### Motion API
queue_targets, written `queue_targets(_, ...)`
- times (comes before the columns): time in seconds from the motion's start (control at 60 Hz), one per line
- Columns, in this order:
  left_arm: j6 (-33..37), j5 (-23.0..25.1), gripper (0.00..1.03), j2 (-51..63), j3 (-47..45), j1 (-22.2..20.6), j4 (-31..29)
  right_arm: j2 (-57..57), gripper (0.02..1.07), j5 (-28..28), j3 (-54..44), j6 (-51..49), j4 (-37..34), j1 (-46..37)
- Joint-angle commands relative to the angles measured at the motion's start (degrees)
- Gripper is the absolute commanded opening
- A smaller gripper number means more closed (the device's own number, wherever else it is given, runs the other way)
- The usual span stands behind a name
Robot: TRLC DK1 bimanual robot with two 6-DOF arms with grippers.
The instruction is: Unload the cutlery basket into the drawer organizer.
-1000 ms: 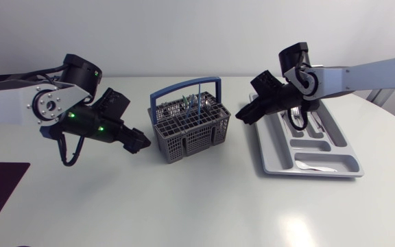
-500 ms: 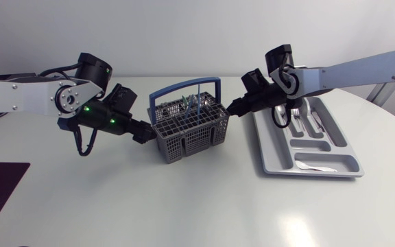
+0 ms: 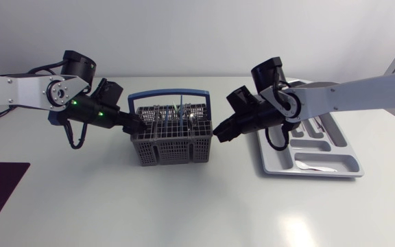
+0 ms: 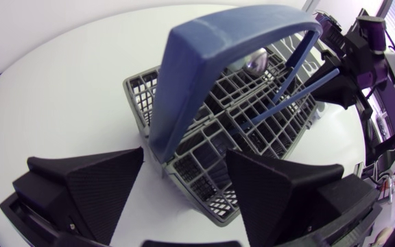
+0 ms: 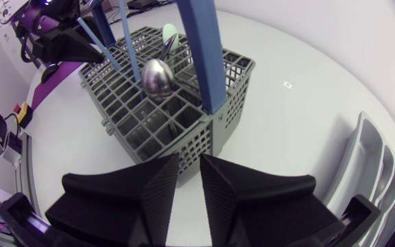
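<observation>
The step in hand looks like shifting and turning the basket (image 3: 170, 134) on the table with both grippers. The left gripper (image 3: 137, 126) stands wide open with the basket's end wall and handle foot between its fingers. It should close gently there, or just press, without tipping the basket. The right gripper (image 3: 219, 133) is drawn narrow, only a slit between its fingers, and sits low, just beside the opposite wall. Afterwards it probably needs to rise above the rim, open, and come straight down on one stem, clear of the handle (image 3: 169, 94). The basket is a grey plastic grid with a blue arched handle, upright on the table between the two grippers and near the organizer (image 3: 278, 159). It holds a spoon (image 5: 158, 74) bowl-up and thin blue stems (image 4: 300, 92).
</observation>
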Motion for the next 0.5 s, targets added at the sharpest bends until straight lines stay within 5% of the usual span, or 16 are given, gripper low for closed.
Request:
queue_targets(0.0,1.6,1.1,0.97,1.5,0.8,2.0,-0.1,-1.8,0.31,1.5,-2.5,0.9,1.5,0.4)
queue_targets(0.267,7.6,2.9,0.97,-13.6,-7.6,6.8,-0.2,-7.8,0.78,2.0,-7.0,-2.4,1.5,-5.1)
queue_targets(0.383,7.1,2.4,0.97,-24.8,-15.2,3.5,5.8,-10.2,0.83,2.0,-9.0,-3.1,1.5,-5.6)
queue_targets(0.483,6.1,-2.8,0.97,-32.9,-20.5,-3.0,9.8,-11.7,0.83,2.0,-10.3,-3.6,1.5,-5.9)
